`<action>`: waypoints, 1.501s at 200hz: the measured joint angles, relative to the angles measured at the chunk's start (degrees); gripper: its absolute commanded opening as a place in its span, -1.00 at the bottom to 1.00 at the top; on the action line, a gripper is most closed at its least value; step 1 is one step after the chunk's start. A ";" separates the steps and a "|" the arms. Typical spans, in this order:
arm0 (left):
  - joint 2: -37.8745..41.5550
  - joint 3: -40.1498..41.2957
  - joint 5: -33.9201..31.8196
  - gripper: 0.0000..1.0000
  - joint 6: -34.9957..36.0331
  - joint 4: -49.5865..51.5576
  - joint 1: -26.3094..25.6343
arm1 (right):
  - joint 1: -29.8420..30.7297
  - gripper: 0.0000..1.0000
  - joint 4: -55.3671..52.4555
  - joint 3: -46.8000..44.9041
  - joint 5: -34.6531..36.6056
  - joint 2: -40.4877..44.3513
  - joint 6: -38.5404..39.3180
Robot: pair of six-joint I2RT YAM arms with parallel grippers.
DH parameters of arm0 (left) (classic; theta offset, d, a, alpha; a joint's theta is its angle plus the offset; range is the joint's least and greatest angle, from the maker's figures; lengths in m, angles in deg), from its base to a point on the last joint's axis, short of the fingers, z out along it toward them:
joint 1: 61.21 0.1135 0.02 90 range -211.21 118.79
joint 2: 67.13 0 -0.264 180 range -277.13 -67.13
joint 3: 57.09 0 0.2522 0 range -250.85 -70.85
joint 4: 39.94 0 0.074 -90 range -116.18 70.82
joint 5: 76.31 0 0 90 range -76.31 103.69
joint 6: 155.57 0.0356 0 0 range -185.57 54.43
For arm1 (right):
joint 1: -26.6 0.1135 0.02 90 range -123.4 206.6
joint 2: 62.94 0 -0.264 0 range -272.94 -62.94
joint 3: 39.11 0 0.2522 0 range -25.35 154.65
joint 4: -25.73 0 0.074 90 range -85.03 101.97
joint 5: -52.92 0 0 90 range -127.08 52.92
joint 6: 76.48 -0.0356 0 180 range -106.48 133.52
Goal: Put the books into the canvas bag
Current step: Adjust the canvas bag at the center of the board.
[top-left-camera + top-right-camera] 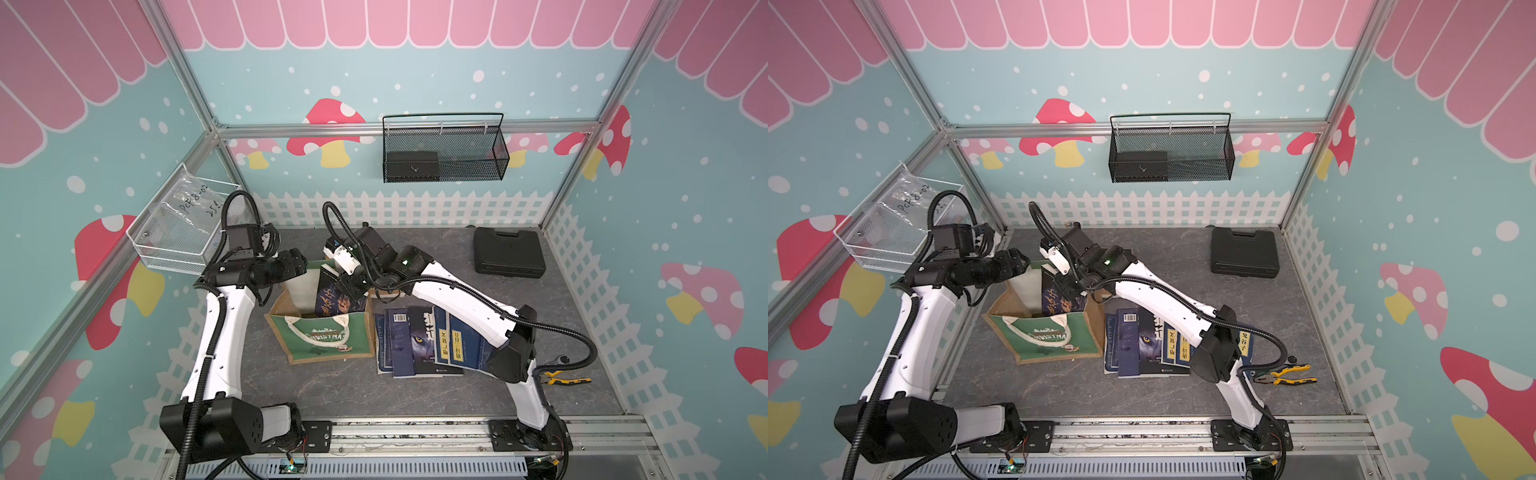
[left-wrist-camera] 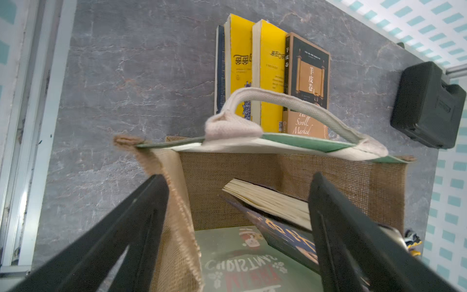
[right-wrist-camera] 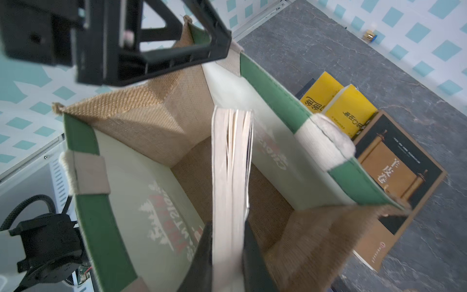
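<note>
- Navy paperback (image 3: 231, 164) pinched at its near end by R gripper (image 3: 228, 242), jaws pressed tight on cover & pages. Bk stands on edge, part-way down inside canvas bag (image 1: 324, 345).
- Bk's long axis runs straight out from the jaws into the bag, between the green panels & roughly parallel to them, leaning a little. Coming move looks like lower-and-let-go, no turning needed.
- L gripper (image 2: 238, 179) spread wide at bag's jute end wall (image 2: 179, 215), one finger outside, one inside. It grips nothing; whether it touches the wall is unclear.
- Not yet packed: flat pile (image 1: 415, 345) of navy & wolf-eye covers on tabletop (image 1: 415, 399), just beside bag & under R arm, the nearer one.
- Yellow pair (image 2: 240, 70) & brown gold-panel bk (image 2: 308, 73) lie flat behind bag.
</note>
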 measured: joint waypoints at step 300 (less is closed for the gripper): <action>15.47 8.90 -2.62 -0.43 2.12 14.01 -5.73 | -6.21 -1.00 7.80 15.78 -21.00 -13.97 9.07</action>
